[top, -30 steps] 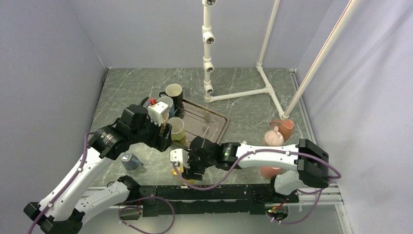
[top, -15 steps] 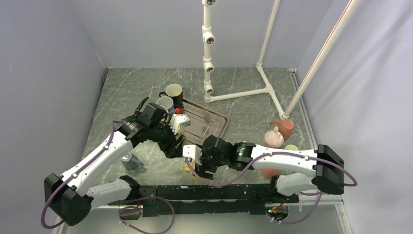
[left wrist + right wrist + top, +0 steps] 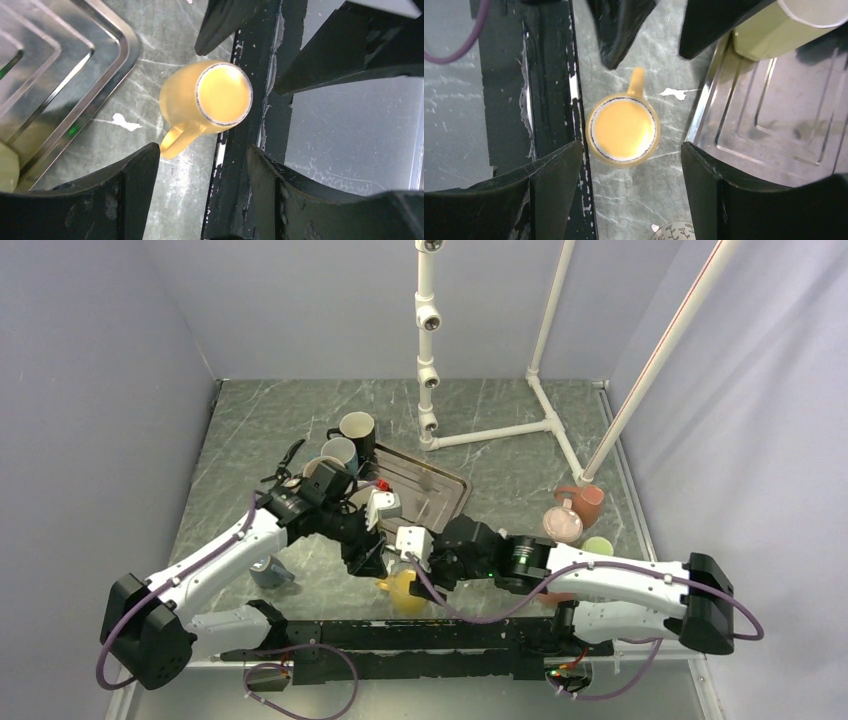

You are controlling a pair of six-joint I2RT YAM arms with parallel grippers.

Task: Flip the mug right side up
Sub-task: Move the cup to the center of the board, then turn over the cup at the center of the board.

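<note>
A yellow mug (image 3: 404, 591) stands upside down, its flat base up, on the marble table by the black front rail. Its handle points left. It shows in the left wrist view (image 3: 210, 99) and in the right wrist view (image 3: 624, 129). My left gripper (image 3: 371, 560) hovers open and empty just above and left of it (image 3: 202, 159). My right gripper (image 3: 424, 562) hovers open and empty straight over it (image 3: 631, 150). Neither gripper touches the mug.
A metal tray (image 3: 442, 492) lies behind the mug with an olive mug (image 3: 784, 25) on it. A black mug (image 3: 357, 428) and a grey mug (image 3: 340, 451) stand behind. A blue mug (image 3: 268, 570) lies left. Pink mugs (image 3: 563, 525) sit right. A white pipe rack (image 3: 430, 340) stands at the back.
The left gripper has swung from the tray side down and right to the yellow mug. The right gripper has shifted right and back, so the mug now shows more.
</note>
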